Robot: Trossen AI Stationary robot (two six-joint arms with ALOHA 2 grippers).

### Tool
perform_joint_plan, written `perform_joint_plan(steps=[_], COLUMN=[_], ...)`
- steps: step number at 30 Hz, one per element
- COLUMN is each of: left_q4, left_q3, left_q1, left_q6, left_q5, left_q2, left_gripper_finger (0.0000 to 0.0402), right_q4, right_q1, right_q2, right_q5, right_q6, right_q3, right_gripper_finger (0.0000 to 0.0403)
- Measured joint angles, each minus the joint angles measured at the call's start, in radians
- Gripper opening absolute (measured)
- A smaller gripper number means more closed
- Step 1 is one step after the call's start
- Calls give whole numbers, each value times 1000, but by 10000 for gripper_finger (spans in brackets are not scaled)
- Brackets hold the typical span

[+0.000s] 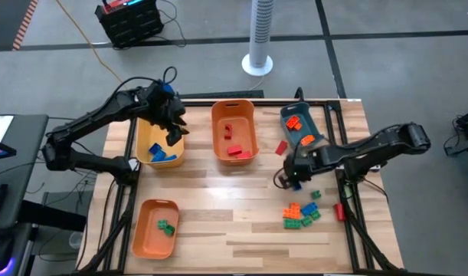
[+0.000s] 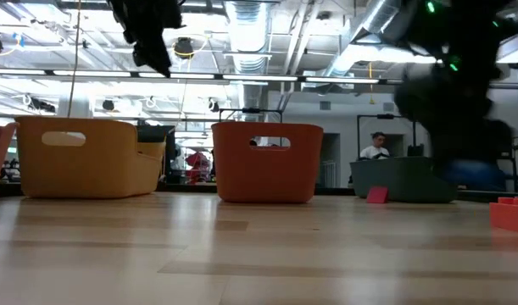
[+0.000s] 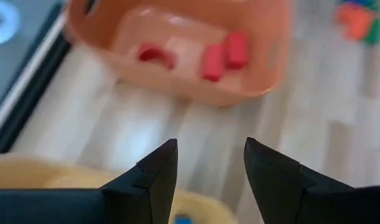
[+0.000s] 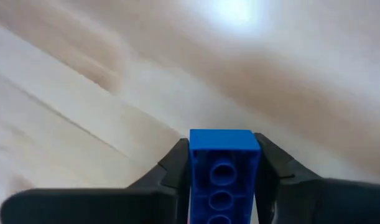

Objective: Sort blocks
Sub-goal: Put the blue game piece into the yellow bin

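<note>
My right gripper (image 1: 293,179) hovers over the table between the teal bin (image 1: 301,130) and a loose pile of blocks (image 1: 301,215), shut on a blue block (image 4: 224,163). My left gripper (image 1: 174,129) hangs open above the yellow bin (image 1: 145,149), which holds blue blocks (image 1: 158,152). In the left wrist view its fingers (image 3: 153,177) stand apart over the yellow rim. The middle orange bin (image 1: 234,130) contains red blocks (image 3: 222,55). Orange blocks (image 1: 295,123) lie in the teal bin. Green blocks (image 1: 166,227) sit in the near orange bin (image 1: 155,228). My right gripper pinches the blue block between its two fingers (image 4: 272,167), which press on its two long sides (image 4: 196,163). The block lies along the fingers, and its hollow underside with round tubes faces the wrist camera. It is held clear above the wooden table.
A single red block (image 1: 281,147) lies between the middle orange bin and the teal bin, and another (image 1: 339,211) sits by the table's right edge. Bare wood stretches across the table's middle (image 1: 234,199). A person (image 2: 377,148) stands in the room beyond.
</note>
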Motion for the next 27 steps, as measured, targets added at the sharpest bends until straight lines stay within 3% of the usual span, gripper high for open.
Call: perform_joint_plan(steps=[5, 8, 12, 16, 18, 27], left_q4=[193, 372, 565, 682, 703, 756], left_q3=[-32, -61, -96, -101, -104, -104], left_q1=[-5, -33, -84, -143, -154, -199], left_q6=[-35, -82, -134, -227, -261, -362], left_q5=[246, 324, 325, 180, 167, 177], left_q2=[0, 0, 0, 27, 49, 137], left_gripper_finger=[179, 179, 179, 180, 188, 266], right_q4=[270, 493, 716, 864, 924, 874], right_q1=[-94, -160, -214, -247, -258, -283], right_q2=[-62, -75, -58, -9, 23, 177], right_q5=[104, 111, 107, 104, 97, -13], right_q6=[-250, -388, -550, -673, -722, -868], right_q3=[82, 115, 174, 239, 281, 512], right_gripper_finger=[136, 135, 134, 134, 134, 134])
